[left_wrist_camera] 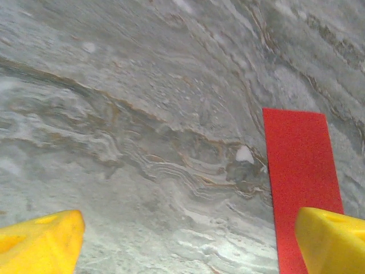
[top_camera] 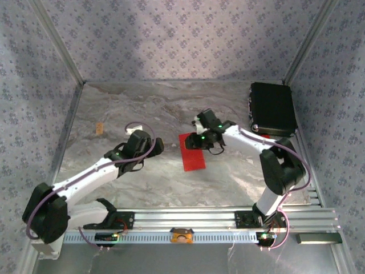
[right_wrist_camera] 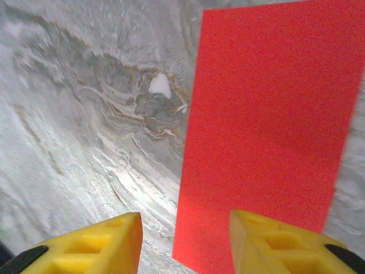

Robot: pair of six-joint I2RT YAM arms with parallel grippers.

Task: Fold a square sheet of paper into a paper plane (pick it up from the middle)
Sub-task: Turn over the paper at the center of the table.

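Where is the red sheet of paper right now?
In the top view, the red paper lies flat on the marble table, just right of centre, its far end by the right gripper, with the left gripper off to its left.

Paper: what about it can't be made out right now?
- Top view: the paper has its far end hidden under the right arm.
- Left wrist view: near end cut off by the frame edge and one of the left fingers.
- Right wrist view: far corner cut off by the frame; layers and creases unreadable.
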